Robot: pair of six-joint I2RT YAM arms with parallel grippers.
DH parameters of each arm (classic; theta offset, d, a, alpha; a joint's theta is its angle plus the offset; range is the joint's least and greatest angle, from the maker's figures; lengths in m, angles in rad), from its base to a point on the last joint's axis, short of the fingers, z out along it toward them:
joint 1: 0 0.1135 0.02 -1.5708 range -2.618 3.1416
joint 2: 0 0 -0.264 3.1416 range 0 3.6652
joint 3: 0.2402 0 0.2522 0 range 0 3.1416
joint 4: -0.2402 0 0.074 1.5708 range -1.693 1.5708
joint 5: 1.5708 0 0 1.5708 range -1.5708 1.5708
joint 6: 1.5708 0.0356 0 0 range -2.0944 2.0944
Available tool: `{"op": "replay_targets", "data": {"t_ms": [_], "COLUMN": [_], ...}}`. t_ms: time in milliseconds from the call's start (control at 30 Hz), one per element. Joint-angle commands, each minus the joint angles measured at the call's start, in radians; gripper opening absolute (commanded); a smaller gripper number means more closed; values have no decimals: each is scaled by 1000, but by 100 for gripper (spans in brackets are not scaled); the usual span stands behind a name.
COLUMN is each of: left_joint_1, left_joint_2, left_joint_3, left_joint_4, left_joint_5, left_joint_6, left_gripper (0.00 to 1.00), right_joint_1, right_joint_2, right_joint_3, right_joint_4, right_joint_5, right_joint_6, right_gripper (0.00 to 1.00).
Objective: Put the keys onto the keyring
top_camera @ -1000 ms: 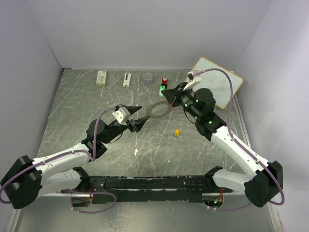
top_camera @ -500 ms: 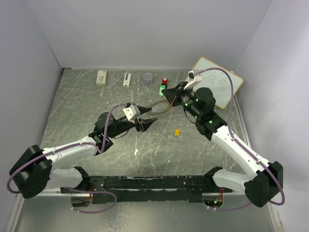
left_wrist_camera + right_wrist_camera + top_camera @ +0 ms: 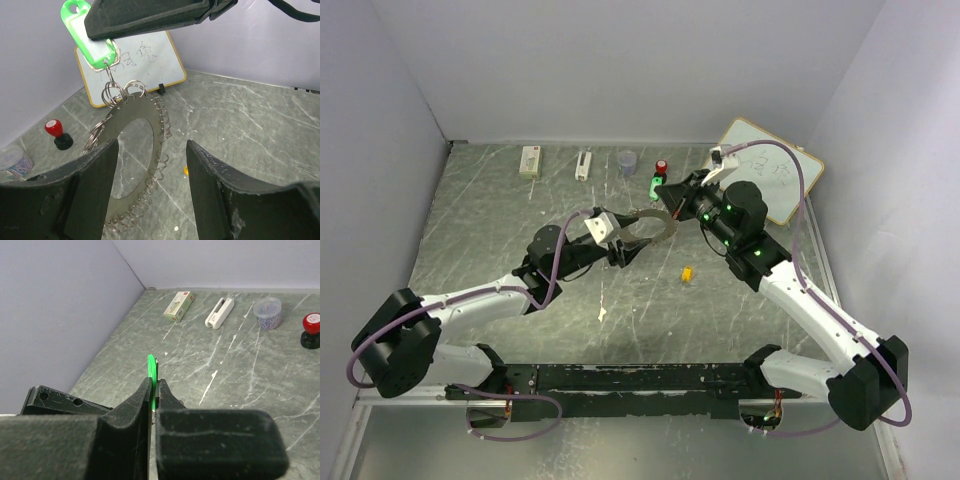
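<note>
Left jaws advanced, gaping by one keyring (image 3: 663, 228); right jaws clench one green key (image 3: 95, 50); one yellow key (image 3: 687, 272) lies apart.

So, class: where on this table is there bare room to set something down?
Bare: the left stretch between the white box and the left arm; the near middle between the yellow key and the black base rail. Crowded: the back row and around the ring.

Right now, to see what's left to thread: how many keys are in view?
2. The green key is clamped in the right gripper, above the keyring; the yellow key lies loose on the table, nearer the arms. No others show.
</note>
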Motion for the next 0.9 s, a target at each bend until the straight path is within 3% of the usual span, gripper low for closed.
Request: {"op": "replay_targets", "data": {"t_ms": [0,533,767,867], "left_joint_1": [4,6,57,96], "left_joint_2": [-18,-219,-148,-104], "left_joint_3": [32,-67,-12,14], "left_joint_4": [9,73,42,40], "left_joint_5": [-9,-155,-34,41], "left_joint_6": [28,80,107,95], "left_gripper": [68,72,86,87], "right_joint_1": [6,9,9,9], "right_joint_2": [-33,-45,-62,-69], "right_joint_3": [44,46,36,34], "right_joint_4": [28,29,54,54], "right_joint_5": [11,-25,-91,-112], "right_joint_6": [8,-18,-37,-45], "right_gripper": [0,0,0,0]}}
